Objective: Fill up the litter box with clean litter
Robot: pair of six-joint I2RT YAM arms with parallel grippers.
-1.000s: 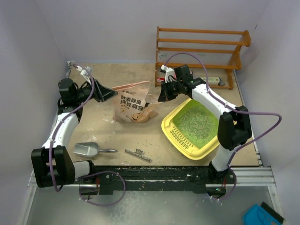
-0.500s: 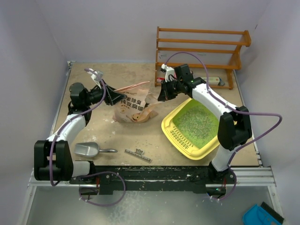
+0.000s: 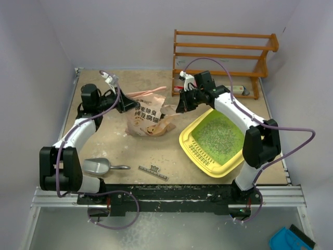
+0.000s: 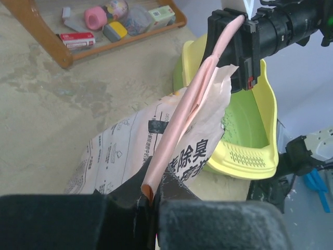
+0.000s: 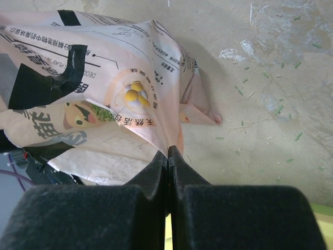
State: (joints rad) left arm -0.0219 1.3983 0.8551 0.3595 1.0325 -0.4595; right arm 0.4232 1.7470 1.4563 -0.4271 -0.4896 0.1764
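Observation:
The yellow litter box (image 3: 193,151) sits right of centre with clean litter (image 3: 216,134) spread over its green floor. To its left stands a tan printed bag (image 3: 148,119), held between both arms. My left gripper (image 3: 131,104) is shut on the bag's pink top edge (image 4: 182,114); in the left wrist view that edge runs from my left gripper (image 4: 151,190) up to the other arm. My right gripper (image 3: 178,108) is shut on the bag's opposite end, and in the right wrist view the right gripper (image 5: 168,153) pinches a fold of the bag (image 5: 104,78). The litter box (image 4: 244,156) lies just right of the bag.
A silver scoop (image 3: 97,166) and a small flat strip (image 3: 153,173) lie near the front edge. A wooden rack (image 3: 223,57) with small items stands at the back right. Loose granules are scattered on the tabletop around the bag.
My left arm has swung right to the bag, and its gripper has gone from open to shut on the pink top edge. The right arm and bag have stayed put.

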